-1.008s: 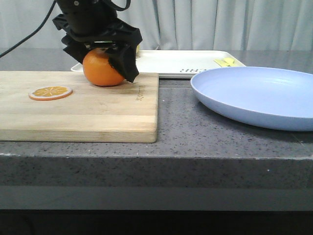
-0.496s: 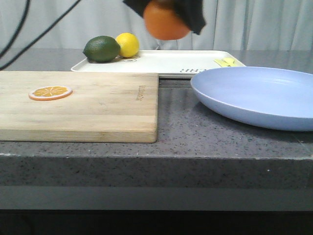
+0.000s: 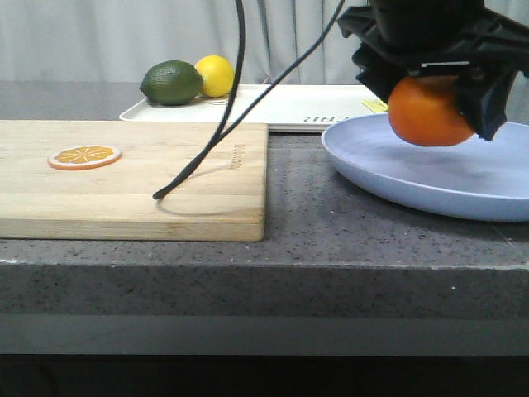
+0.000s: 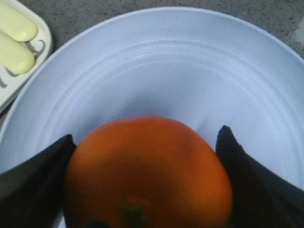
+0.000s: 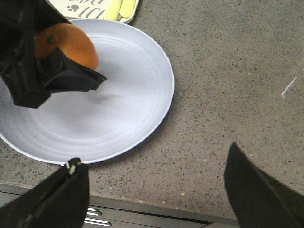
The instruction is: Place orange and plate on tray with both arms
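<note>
My left gripper (image 3: 434,103) is shut on the orange (image 3: 428,112) and holds it just above the lavender-blue plate (image 3: 388,169). In the left wrist view the orange (image 4: 147,171) sits between the two black fingers (image 4: 35,180) over the plate (image 4: 166,71). In the right wrist view the left gripper, the orange (image 5: 71,42) and the plate (image 5: 123,114) all show. My right gripper (image 5: 154,185) is open and empty over the counter, beside the plate's rim. The cream tray (image 3: 289,103) lies behind the plate.
A wooden cutting board (image 3: 165,178) with an orange slice disc (image 3: 84,155) lies at the left. A lime (image 3: 172,83) and a lemon (image 3: 216,74) rest on the tray's left end. A black cable (image 3: 223,124) hangs over the board. The counter's front edge (image 5: 156,209) is just below my right gripper.
My left gripper lifted the orange off the cutting board, carried it up and to the right, and now holds it low over the plate.
</note>
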{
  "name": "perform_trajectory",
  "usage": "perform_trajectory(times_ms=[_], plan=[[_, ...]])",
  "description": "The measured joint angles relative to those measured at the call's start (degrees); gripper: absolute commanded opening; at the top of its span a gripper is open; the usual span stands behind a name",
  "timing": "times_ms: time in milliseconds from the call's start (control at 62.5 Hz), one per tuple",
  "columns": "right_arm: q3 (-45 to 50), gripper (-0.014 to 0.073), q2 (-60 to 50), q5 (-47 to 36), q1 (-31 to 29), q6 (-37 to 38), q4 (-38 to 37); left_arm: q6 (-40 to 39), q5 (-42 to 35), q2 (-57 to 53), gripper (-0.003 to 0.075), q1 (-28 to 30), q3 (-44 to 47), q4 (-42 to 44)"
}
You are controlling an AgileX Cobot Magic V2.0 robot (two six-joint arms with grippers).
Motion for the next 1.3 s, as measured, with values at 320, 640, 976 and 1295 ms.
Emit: perform_trajectory(times_ms=[320,640,976,1295], plan=[[0.0,0.0594,0.0,-0.9,0.0,0.0,0.0,0.0,-0.9,2.3,0.0676,-0.3,-0.1,0.0],[0.0,0.0594,0.0,-1.0,0.0,0.0,0.0,-0.4,0.2,-0.2,0.0673,-0.4,-0.7,0.0],[0.0,0.0594,0.0,-1.6,0.0,0.0,0.0,-1.8,6.0,-14.6,0.0673,3.6,1.8,-0.1],[0.0,0.0594,0.0,-4.3,0.0,0.0,0.0,-1.8,6.3,-31.2,0.0673,13.4,17.1,0.5]])
